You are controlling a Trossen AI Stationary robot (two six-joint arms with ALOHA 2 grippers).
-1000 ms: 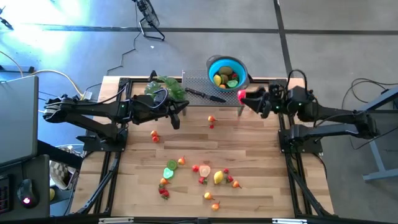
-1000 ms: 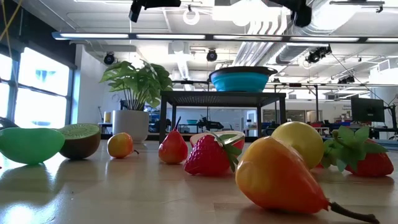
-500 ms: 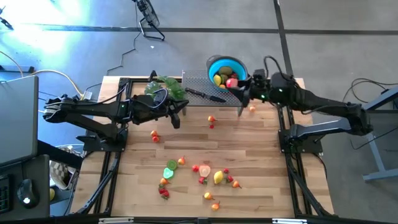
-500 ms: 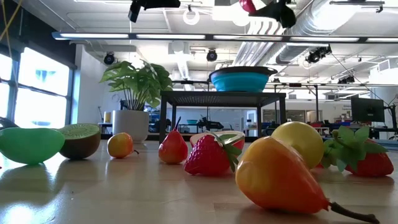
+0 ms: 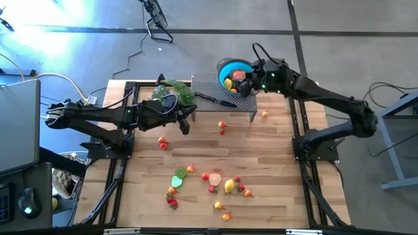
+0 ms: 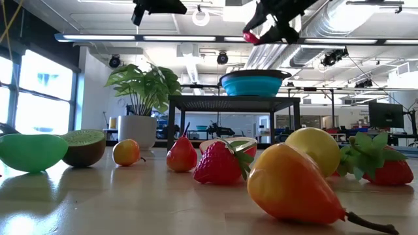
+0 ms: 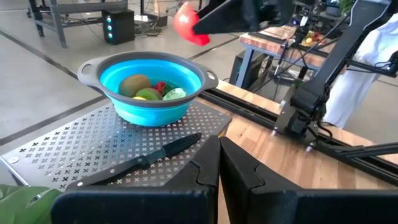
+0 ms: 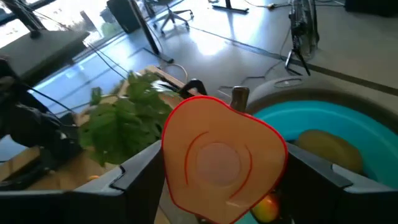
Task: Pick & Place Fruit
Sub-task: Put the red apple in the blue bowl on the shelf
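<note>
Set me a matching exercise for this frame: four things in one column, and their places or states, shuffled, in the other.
Things:
1. halved red fruit
2. knife
3. left gripper
4. blue bowl

Places or states:
A. lying on the perforated metal stand
B. held in the right gripper's jaws above the bowl
C. holding several fruits already
D. jaws shut, waiting over the table

Pairs: 1-B, 2-A, 3-D, 4-C

The right end effector (image 8: 217, 180) grips a halved red fruit (image 8: 221, 155) above the blue bowl (image 8: 323, 121).
</note>
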